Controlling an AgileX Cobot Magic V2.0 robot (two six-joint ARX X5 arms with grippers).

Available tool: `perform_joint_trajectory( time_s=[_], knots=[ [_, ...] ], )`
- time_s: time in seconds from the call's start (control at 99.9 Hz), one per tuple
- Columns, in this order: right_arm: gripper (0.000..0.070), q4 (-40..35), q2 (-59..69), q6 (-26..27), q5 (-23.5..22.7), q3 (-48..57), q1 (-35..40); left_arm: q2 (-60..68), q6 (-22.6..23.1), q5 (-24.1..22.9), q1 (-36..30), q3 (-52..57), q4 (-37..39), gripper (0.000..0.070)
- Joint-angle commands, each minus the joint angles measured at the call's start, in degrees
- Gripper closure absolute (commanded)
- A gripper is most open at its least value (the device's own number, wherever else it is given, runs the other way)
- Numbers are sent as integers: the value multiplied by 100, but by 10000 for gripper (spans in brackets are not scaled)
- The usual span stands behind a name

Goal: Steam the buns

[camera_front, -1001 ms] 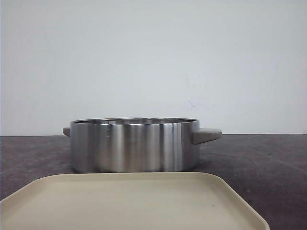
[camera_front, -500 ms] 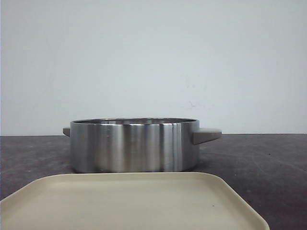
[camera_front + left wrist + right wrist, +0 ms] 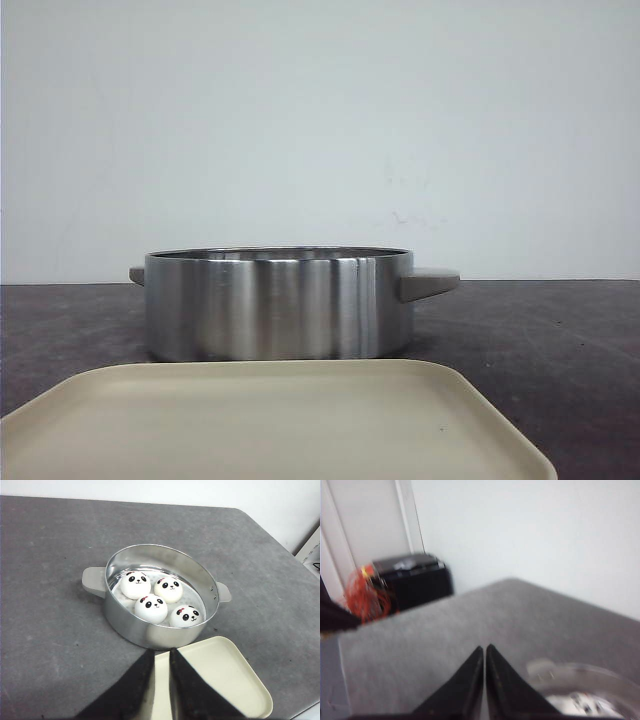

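Four glossy white panda-faced buns (image 3: 159,601) sit in your round steel pot (image 3: 150,632) mid-bench; your left hand (image 3: 161,667), narrowly parted, hovers nearest, right hand (image 3: 484,667) pinched together.

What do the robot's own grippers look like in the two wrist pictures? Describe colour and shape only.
Only the fingers show. The left gripper has two black, matte, wedge-shaped fingers that taper to thin tips, with a narrow slit between them. The right gripper looks the same: two black pointed wedges, slightly blurred. No cables, markings or labels are visible on either, and the arms themselves are out of view.
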Motion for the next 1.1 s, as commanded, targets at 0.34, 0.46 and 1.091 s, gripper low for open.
perform_joint_trajectory(
  time_s=[0.34,0.46,1.091],
  knots=[
    [694,1082,-2734,-1045,898,-3217,-2603,4,-37,15,-48,96,63,697],
    [694,1038,-3748,-1043,892,-3943,-3421,4,-37,15,-48,96,63,697],
    [694,-1084,-5060,-352,173,-4610,-5101,-4,-37,17,-48,98,61,697]
  ],
)
